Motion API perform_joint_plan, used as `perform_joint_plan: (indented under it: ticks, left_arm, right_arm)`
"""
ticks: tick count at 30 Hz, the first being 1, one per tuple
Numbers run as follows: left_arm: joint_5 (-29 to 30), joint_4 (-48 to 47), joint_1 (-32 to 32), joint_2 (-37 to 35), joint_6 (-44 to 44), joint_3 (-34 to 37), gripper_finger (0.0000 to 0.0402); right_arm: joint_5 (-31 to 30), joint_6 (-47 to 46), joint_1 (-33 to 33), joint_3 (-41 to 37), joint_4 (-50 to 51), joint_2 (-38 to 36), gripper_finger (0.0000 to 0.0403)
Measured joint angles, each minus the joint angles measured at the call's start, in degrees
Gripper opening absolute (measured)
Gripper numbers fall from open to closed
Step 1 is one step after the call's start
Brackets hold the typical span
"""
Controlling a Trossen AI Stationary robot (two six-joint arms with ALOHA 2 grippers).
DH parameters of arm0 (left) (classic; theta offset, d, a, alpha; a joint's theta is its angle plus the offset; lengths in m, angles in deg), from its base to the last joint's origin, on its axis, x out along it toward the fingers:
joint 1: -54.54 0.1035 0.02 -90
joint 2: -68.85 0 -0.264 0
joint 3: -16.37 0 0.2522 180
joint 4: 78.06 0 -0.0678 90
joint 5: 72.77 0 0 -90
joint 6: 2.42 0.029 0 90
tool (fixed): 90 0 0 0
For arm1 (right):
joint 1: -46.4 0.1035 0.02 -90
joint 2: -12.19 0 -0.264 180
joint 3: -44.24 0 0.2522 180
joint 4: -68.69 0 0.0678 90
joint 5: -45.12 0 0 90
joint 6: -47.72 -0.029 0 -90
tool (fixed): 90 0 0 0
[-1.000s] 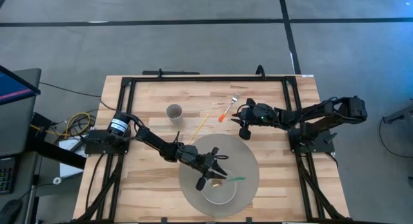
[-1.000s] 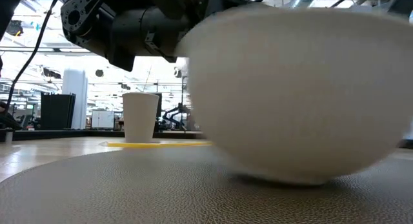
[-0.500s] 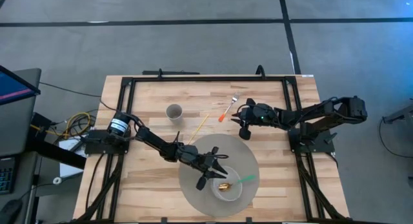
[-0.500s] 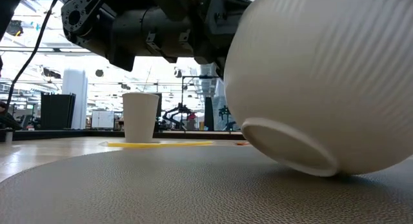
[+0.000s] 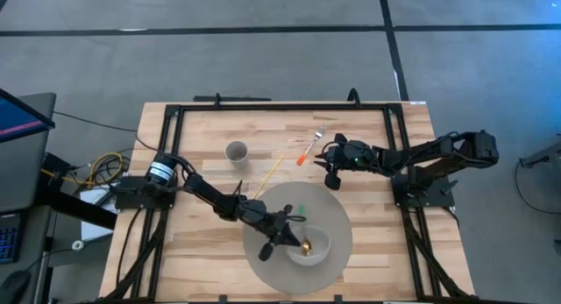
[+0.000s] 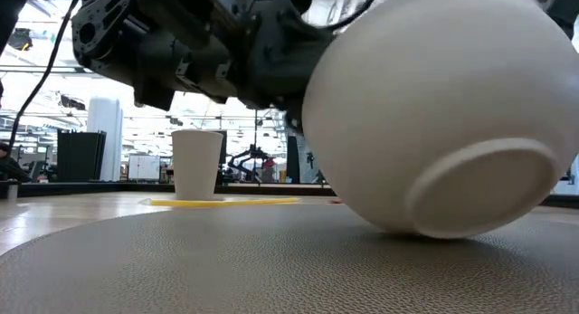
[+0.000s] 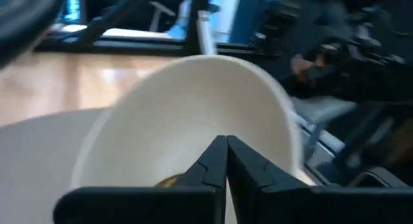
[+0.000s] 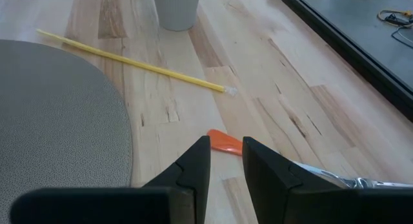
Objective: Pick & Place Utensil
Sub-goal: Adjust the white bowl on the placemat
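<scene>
A white ribbed bowl (image 5: 312, 248) (image 6: 434, 115) sits tilted on the round grey mat (image 5: 337, 221), its foot ring turned toward the near edge and its lower wall on the mat. A gold object (image 5: 307, 247) (image 7: 169, 180) lies inside. My left gripper (image 5: 287, 234) (image 7: 226, 141) is shut, at the bowl's mouth. A small green piece (image 5: 299, 208) shows on the mat beyond it. The orange-handled fork (image 5: 308, 149) lies flat on the wood. My right gripper (image 5: 323, 161) (image 8: 226, 146) hovers open over the orange handle end (image 8: 224, 142), touching nothing. My left gripper reaches with shut fingers into the bowl's open mouth (image 7: 193, 101), slanting down from the table's left. The fingertips (image 7: 218, 150) stand against the inner wall; I cannot tell whether they press on it. The bowl stays tipped, its outer wall (image 6: 398, 225) on the mat.
A white paper cup (image 5: 236, 152) (image 6: 196, 165) stands on the wood, far-left of the mat. A thin yellow stick (image 5: 270, 173) (image 8: 129, 59) lies between cup and mat. Black frame rails (image 5: 280, 106) border the table.
The bowl has slid a little toward the table's right and tipped over: its foot ring has lifted off the mat and turned toward the near edge. The green utensil that lay across its right rim is gone from there. My left gripper has shifted slightly left.
</scene>
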Motion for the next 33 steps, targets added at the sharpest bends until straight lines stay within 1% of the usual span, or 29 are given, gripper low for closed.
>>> perform_joint_plan:
  ticks: [2,7,12,15,18,21,23,26,29,31,33]
  left_arm:
    - [-2.99,-0.01,0.47,0.0,0.62,-0.87,0.0006]
    - [-7.55,-5.29,1.43,0.0,1.99,-2.92,0.0005]
    - [-8.48,-6.37,1.76,0.0,2.94,-3.69,0.0004]
    - [-8.37,-6.34,2.59,0.0,3.51,-3.69,0.0005]
    - [-8.37,-6.29,3.66,0.0,3.28,-3.69,0.0007]
    - [-8.27,-6.43,4.65,-0.45,3.25,-3.54,0.0005]
    - [-8.11,-6.68,5.2,-1.62,3.27,-3.09,0.0005]
    - [-7.47,-8.1,6.21,-4.66,3.53,-1.82,0.0006]
    - [-3.68,-12.97,7.23,-9.33,3.75,0.12,0.0006]
    - [-1.24,-16.69,7.96,-12.41,3.75,1.23,0.0006]
    - [-0.24,-18.63,8.64,-14.54,3.74,2.38,0.0006]
  right_arm:
    - [0.0,0.13,0.0,0.0,-0.11,0.0,0.0084]
    - [0.0,0.11,0.0,0.0,-0.24,0.0,0.0084]
    - [0.95,0.13,0.68,0.37,-0.29,-0.75,0.0084]
    - [5.1,0.81,2.95,2.28,-0.09,-4.03,0.0084]
    - [7.33,1.43,7.23,5.3,4.31,-8.86,0.0084]
    - [7.03,0.35,13.52,9.21,11.12,-12.99,0.0082]
    - [5.32,-1.78,18.86,11.57,16.23,-14.23,0.0076]
    - [2.86,-6.36,27.3,14.65,26.26,-13.99,0.0063]
    - [-0.56,-8.94,34.64,17.43,31.79,-12.08,0.0046]
    - [-3.42,-9.58,37.53,18.07,34.15,-10.12,0.0032]
    - [-4.52,-10.29,38.45,18.08,34.8,-7.93,0.0016]
